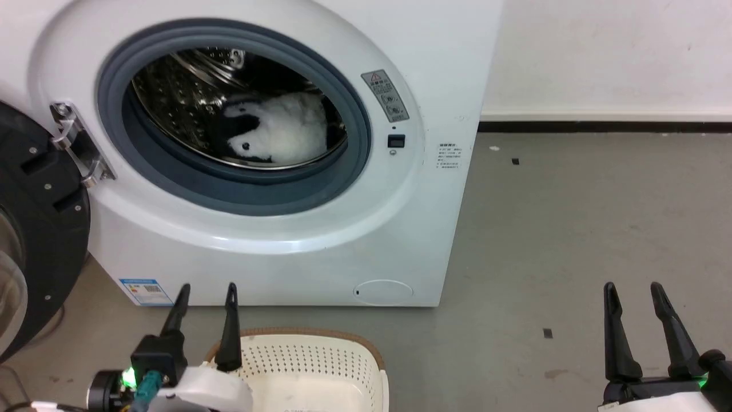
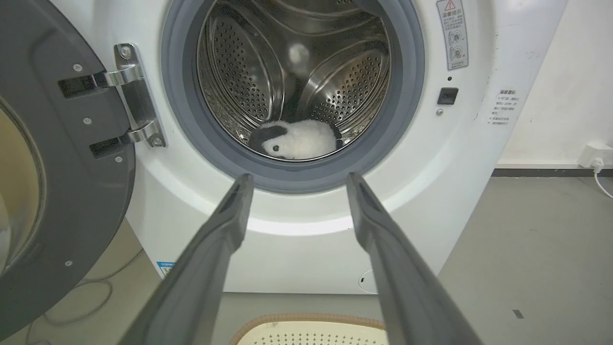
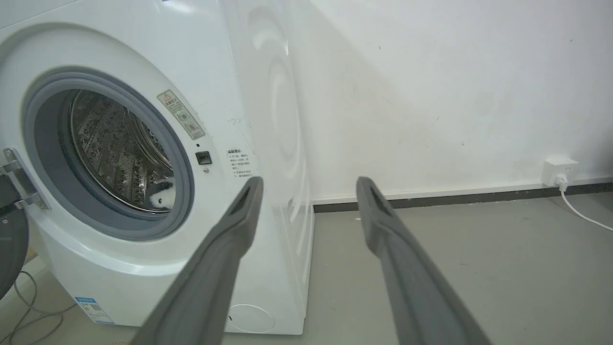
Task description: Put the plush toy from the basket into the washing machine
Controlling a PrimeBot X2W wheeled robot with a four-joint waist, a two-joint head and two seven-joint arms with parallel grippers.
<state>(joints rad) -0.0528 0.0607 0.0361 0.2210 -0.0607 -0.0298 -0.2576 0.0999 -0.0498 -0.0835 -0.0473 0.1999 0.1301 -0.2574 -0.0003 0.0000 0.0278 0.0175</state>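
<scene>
The black-and-white plush toy (image 1: 286,133) lies inside the steel drum of the white washing machine (image 1: 320,240), face toward the door opening; it also shows low in the drum in the left wrist view as the plush toy (image 2: 297,139). The black round door (image 1: 34,229) hangs open at the left. The cream basket (image 1: 320,355) sits on the floor before the washer with nothing showing in it. My left gripper (image 1: 206,289) is open above the basket's left rim. My right gripper (image 1: 632,286) is open over bare floor at the lower right.
Grey floor (image 1: 572,229) stretches right of the washer to a white wall (image 1: 606,51). A wall socket with a white cable (image 3: 560,175) sits low on that wall. Cables (image 2: 81,297) lie on the floor under the open door.
</scene>
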